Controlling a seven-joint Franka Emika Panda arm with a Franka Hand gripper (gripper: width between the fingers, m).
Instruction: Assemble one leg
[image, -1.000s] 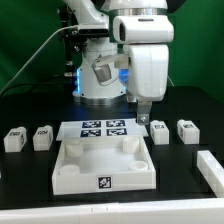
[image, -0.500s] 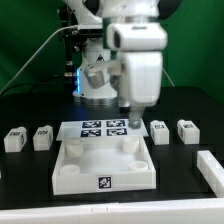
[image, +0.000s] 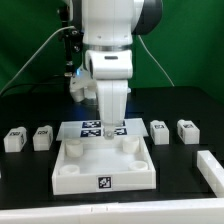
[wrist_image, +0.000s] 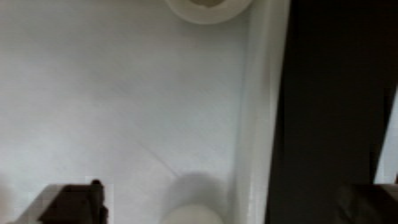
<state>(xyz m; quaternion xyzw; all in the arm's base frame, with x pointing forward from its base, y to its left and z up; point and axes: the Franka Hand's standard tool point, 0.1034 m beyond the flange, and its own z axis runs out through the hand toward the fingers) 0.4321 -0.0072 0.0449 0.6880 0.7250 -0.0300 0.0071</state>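
Several small white legs with tags stand on the black table: two at the exterior view's left (image: 14, 139) (image: 43, 136) and two at its right (image: 159, 131) (image: 187, 130). My gripper (image: 112, 129) hangs over the back edge of the large white tabletop panel (image: 103, 168), far from every leg. It is open and empty. In the wrist view the gripper (wrist_image: 228, 205) looks down on the panel's flat face (wrist_image: 125, 110), with a round socket (wrist_image: 210, 8) at one edge. Two dark fingertips show, one at each bottom corner. No leg shows in this view.
The marker board (image: 92, 127) lies just behind the panel, partly under my gripper. A long white bar (image: 210, 170) lies at the exterior view's right. The arm's base (image: 85, 90) stands behind the marker board.
My arm has swung toward the exterior view's left, from near the marker board's right end to above the panel's back edge. The gripper stays open and empty. The parts have not moved.
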